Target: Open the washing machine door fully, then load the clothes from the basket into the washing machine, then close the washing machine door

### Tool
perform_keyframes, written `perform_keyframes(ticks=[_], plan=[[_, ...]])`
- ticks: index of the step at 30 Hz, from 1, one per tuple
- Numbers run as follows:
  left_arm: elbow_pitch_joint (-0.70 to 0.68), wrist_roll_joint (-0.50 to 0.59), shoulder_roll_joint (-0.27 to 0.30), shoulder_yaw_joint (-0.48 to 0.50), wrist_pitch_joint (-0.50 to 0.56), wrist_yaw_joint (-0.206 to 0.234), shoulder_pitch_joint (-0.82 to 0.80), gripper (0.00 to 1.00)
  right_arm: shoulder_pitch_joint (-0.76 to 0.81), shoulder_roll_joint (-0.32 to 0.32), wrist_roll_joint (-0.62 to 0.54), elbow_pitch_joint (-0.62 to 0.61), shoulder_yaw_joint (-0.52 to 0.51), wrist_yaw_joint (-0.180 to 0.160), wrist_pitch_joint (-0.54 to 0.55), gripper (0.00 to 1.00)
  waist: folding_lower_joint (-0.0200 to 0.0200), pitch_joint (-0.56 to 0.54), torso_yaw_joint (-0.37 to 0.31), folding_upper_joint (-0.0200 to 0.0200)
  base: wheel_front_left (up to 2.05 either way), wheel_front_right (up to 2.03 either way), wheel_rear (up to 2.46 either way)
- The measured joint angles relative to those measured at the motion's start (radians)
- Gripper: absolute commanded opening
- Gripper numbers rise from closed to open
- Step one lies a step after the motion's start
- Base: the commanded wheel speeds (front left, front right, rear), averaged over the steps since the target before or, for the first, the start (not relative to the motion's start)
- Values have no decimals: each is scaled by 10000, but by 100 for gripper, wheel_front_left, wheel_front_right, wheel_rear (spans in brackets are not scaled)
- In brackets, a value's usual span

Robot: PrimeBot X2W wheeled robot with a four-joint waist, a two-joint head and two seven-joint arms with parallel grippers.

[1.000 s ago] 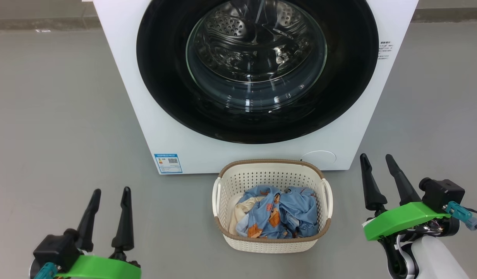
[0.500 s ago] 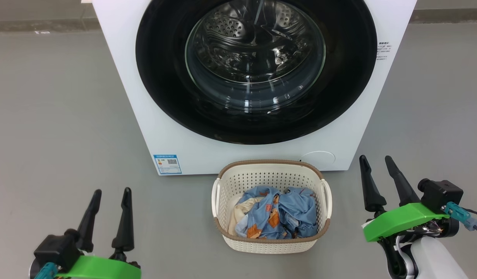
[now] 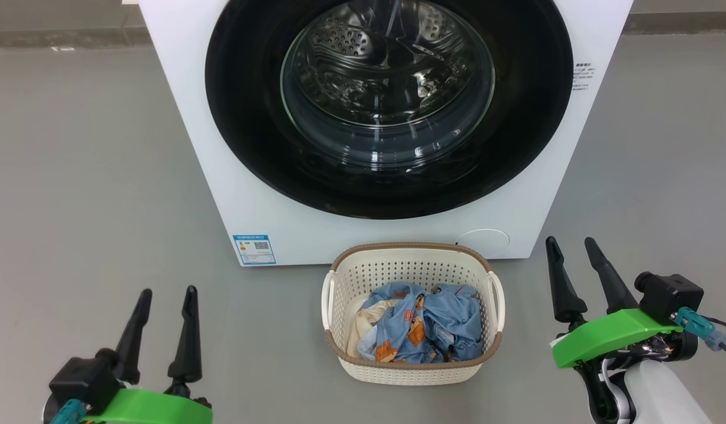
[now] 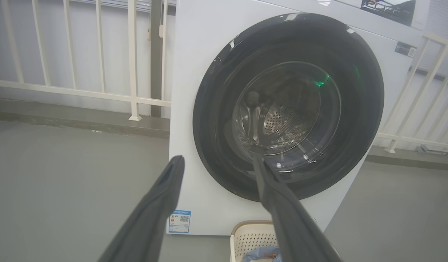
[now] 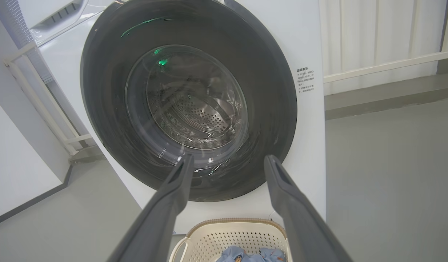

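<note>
On a smooth grey floor (image 3: 86, 176), with a white railing (image 4: 100, 47) behind, the washing machine (image 3: 263, 212) stands with its door (image 3: 245, 118) shut. The basket (image 3: 410, 374) of clothes (image 3: 445, 321) sits just before it. The left gripper (image 3: 168, 290) and right gripper (image 3: 570, 239) hover with fingers apart, empty.

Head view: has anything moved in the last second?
Nothing moved; the whole picture shifted slightly, so the camera did. The left gripper and right gripper stay put, jaws open and empty; washing machine door shut; clothes in the basket.
</note>
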Motion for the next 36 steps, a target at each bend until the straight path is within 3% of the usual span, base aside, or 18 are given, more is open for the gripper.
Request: perform_keyframes(ticks=[19, 36], plan=[[119, -54, -2, 128, 0, 0, -29, 100, 0, 8, 0, 36, -2, 0, 0, 100, 0, 26, 10, 0, 8, 8, -17], [144, -56, -92, 343, 0, -2, -36, 100, 0, 19, 0, 48, -10, 2, 0, 100, 0, -7, -50, 0, 102, 102, -205]])
